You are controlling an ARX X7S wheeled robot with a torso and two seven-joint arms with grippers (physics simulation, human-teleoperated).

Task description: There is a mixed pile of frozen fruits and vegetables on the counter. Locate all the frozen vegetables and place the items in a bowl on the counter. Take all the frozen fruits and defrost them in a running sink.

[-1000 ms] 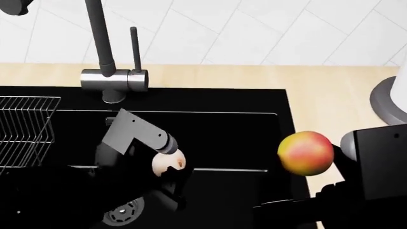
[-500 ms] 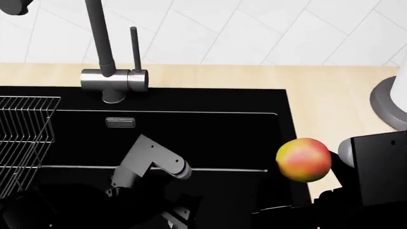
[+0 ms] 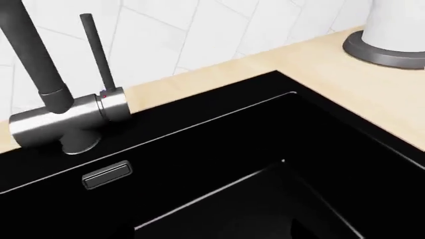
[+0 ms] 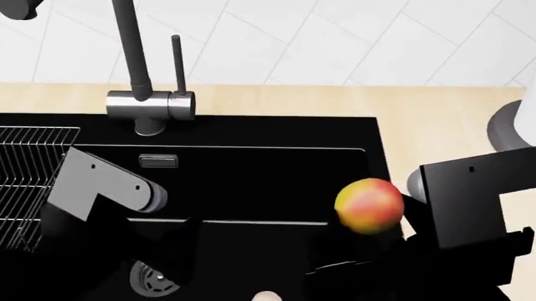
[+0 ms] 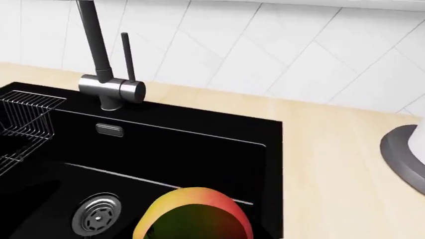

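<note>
**Mango held over the sink's right side, peach barely in view**

Much is hidden here. Neither gripper's fingertips show in any view: the left arm point(image 4: 100, 188) ends in dark shapes over the basin, and the right arm point(image 4: 465, 213) is a black block at the sink's right rim, so I cannot tell from the fingers how the jaws stand on either side. A small pale sliver at the lower edge of the head view, just right of the drain point(image 4: 153, 278), may be the peach point(image 4: 266, 296), but it is cut off and too little shows to be sure.

The mango point(image 4: 369, 205) hangs above the right part of the sink point(image 4: 251, 169), inside its right rim, with the right arm touching it from the side; its contact with the gripper is hidden. It reads nearly round in the head view, so its long axis cannot be judged; red blush faces up, yellow at the side. In the right wrist view it fills the near edge, green-yellow below, red on top, cut off by the frame.

The faucet point(image 4: 138, 94) stands behind the basin on the counter point(image 4: 444, 125), the wire rack point(image 4: 29, 175) at the sink's left.
</note>
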